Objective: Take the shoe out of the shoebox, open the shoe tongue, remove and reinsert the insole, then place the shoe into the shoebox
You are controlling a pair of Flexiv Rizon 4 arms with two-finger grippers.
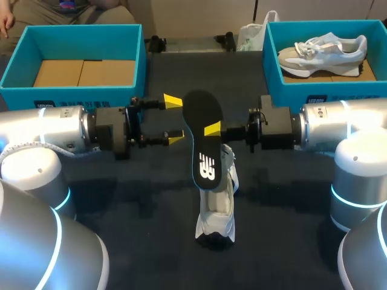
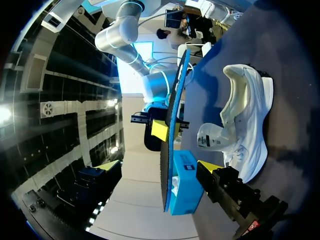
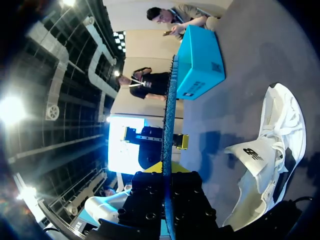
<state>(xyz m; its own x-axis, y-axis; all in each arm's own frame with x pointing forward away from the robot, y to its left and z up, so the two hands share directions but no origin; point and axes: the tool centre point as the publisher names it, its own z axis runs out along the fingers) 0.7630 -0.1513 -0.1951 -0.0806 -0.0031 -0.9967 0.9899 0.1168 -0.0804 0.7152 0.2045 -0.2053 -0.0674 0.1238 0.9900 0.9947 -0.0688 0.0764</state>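
A black insole hangs on edge above the table's middle, pinched at its side by my right gripper, which is shut on it. In the right wrist view the insole rises edge-on out of that gripper. The white shoe lies on the dark table under the insole, toe toward the back, tongue pulled up. My left gripper stands open just left of the insole, not touching it. From the left wrist the insole shows ahead of my left gripper, with the shoe beside it.
A blue shoebox with a bare cardboard floor stands at the back left. Another blue box at the back right holds a second pale shoe. A plastic bag lies behind, between the boxes.
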